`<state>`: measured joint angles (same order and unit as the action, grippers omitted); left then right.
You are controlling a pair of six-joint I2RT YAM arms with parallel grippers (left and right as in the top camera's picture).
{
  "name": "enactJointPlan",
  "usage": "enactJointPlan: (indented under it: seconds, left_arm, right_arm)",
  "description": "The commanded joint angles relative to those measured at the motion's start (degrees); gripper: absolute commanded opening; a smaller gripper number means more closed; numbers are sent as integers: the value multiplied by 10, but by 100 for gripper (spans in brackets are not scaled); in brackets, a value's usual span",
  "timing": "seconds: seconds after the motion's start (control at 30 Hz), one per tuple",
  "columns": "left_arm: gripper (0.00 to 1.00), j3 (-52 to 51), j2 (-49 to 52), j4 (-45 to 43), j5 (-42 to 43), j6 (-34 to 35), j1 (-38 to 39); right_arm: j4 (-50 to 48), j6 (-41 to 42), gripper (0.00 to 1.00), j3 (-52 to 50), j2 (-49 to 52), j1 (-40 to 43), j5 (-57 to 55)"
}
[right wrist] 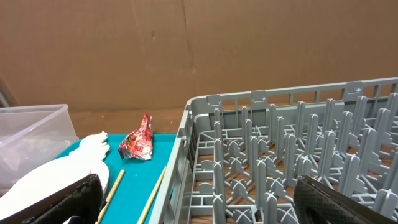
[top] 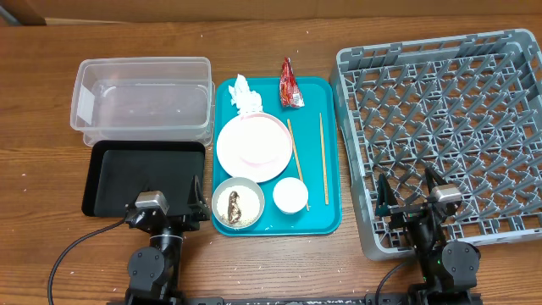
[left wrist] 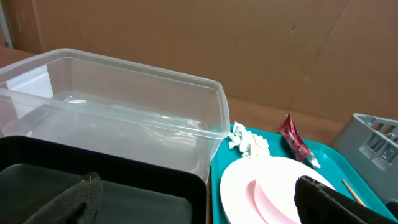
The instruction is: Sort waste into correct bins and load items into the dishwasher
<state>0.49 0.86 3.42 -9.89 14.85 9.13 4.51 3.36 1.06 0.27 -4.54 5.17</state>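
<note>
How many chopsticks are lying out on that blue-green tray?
2. Both lie apart on the teal tray, right of the plate: the inner chopstick beside the plate, the outer chopstick nearer the grey dish rack. None looks hidden.

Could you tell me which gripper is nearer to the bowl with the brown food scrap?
Left. The left gripper hovers over the near right corner of the black tray, beside the bowl; the right gripper is over the dish rack, across the teal tray.
</note>
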Motion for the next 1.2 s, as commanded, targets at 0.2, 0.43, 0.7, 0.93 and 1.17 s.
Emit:
enactJointPlan:
  seconds: [0.2, 0.43, 0.7, 0.93, 1.17]
  left_arm:
    - [100, -2, -5, -2, -6, 2, -3]
    - [100, -2, -5, -8, 45, 35, -3]
    - [100, 83, 14, -19, 152, 59, -4]
    - [100, 348, 299, 155, 264, 59, -2]
    - [100, 648, 612, 403, 350, 16, 34]
  right_arm:
    - [-3, -2, 100, -6, 0, 0, 3]
    - [-7, -2, 100, -6, 0, 0, 5]
    - [-128, 55, 100, 56, 5, 0, 66]
    - [27, 57, 100, 255, 163, 0, 68]
    - [326, 56, 100, 541, 435, 0, 86]
